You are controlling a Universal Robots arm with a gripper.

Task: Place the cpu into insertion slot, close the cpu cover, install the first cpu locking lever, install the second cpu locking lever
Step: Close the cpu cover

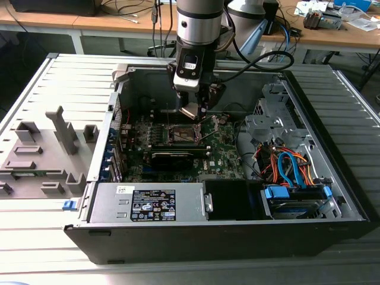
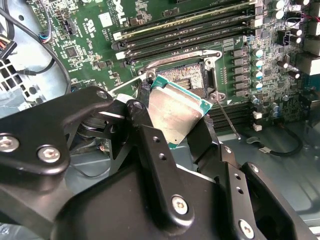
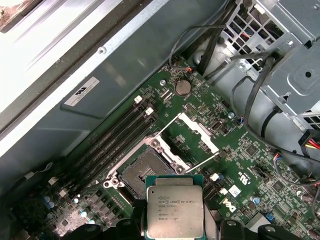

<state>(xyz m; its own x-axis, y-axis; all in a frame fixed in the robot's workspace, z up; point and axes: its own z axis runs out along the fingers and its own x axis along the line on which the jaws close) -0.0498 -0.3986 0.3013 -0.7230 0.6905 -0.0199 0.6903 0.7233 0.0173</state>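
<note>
cpu (image 3: 175, 207) is clamped in the hand (image 3: 179, 229), fingers (image 2: 137, 112) on two opposite edges, metal top towards the first wrist view. It hangs over the green board (image 3: 237, 157), close above the insertion slot (image 3: 145, 172) but not seated. The second wrist view shows it tilted. Slot is bare, cpu cover (image 3: 199, 131) stands swung up, lever rods (image 3: 202, 161) are unlatched.

Handling, my read: light, stiff, thin tile. The smooth lid could slip or rotate in the pinch. Underside contacts and socket pins are likely the fragile part. Edge grip is the right hold: stay off the faces, low squeeze, no dragging across the slot.
</note>
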